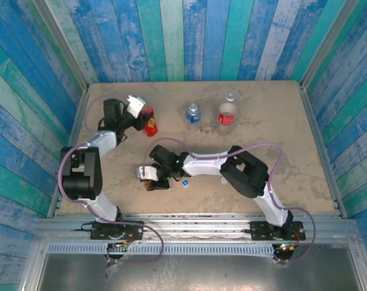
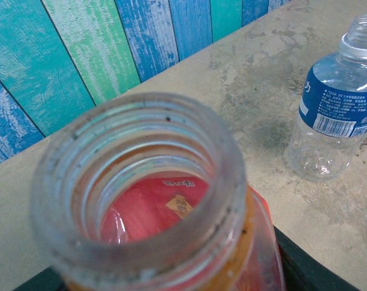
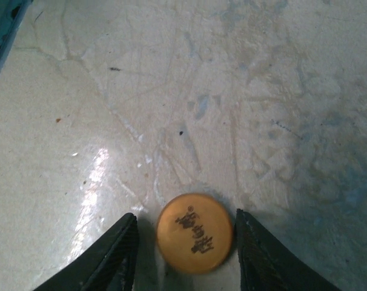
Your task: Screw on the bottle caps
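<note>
One orange cap flat on counter, print up, between fingers of right pincer. Jaws closing, slim gap each side, cap not gripped. Blue cap on counter just beside that pincer. White cap toward near edge, just by right arm. Blue-label bottle upright, just beside red-label bottle. Red bottle far left, neck open, grasped by left pincer.

Left arm outstretched; right tool low, jaws apart.
</note>
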Controlling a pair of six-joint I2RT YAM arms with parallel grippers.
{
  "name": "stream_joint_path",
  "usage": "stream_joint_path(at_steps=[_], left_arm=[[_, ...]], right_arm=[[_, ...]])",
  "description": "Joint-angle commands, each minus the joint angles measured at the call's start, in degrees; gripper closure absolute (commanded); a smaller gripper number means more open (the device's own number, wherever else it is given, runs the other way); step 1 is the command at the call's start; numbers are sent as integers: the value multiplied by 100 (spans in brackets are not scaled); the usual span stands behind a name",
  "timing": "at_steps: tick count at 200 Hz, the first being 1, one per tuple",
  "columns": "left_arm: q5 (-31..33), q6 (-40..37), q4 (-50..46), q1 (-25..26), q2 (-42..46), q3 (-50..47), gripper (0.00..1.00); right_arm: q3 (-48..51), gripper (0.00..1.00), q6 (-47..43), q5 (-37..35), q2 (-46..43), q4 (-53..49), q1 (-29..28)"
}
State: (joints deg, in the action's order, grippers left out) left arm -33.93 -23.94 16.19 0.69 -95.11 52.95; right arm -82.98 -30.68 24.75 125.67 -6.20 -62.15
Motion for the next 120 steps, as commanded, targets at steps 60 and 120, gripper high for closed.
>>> stream_joint_path(at_steps=[60,120], left_arm=[[-148,-81,-354,-25,369,-183,44],[-213,-4,-246,235,495,-283,44]], right_arm=[[197,69,64,-164,-176,-326,81],[1679,70,775,-348,-1308,613,815]])
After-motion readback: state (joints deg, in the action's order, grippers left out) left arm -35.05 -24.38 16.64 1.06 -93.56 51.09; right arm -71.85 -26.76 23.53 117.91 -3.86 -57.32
